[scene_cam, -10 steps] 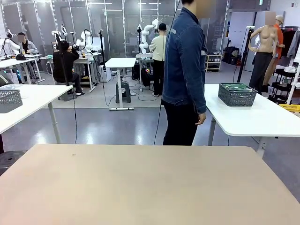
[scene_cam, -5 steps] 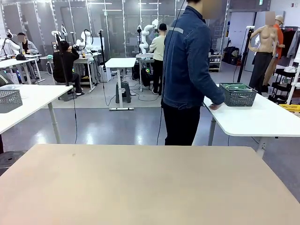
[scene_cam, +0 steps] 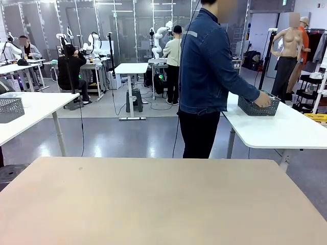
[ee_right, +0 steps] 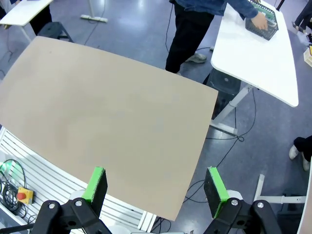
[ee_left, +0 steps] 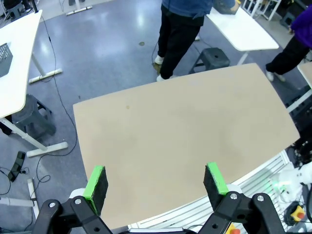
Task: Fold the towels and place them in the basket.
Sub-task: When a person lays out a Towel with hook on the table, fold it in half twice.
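A dark grey wire-mesh basket (scene_cam: 249,107) stands on a white side table (scene_cam: 286,127) at the far right, beyond my beige table (scene_cam: 153,204). A person in a denim jacket (scene_cam: 204,66) stands at the far edge, turned right, with one hand (scene_cam: 263,100) on the basket's rim. The right wrist view shows that basket (ee_right: 270,24) at its top edge. The towels are in the basket. My left gripper (ee_left: 155,175) hangs open high above the beige table (ee_left: 185,126). My right gripper (ee_right: 156,178) is open too, above the table (ee_right: 107,107), holding nothing.
A second mesh basket (scene_cam: 10,108) sits on another white table at the left. Grey floor separates the tables. Other people and work tables are farther back in the room. A black stool (ee_left: 34,117) stands beside the left white table.
The person has turned toward the right side table and stretched an arm out until the hand reached the basket. Neither gripper has changed.
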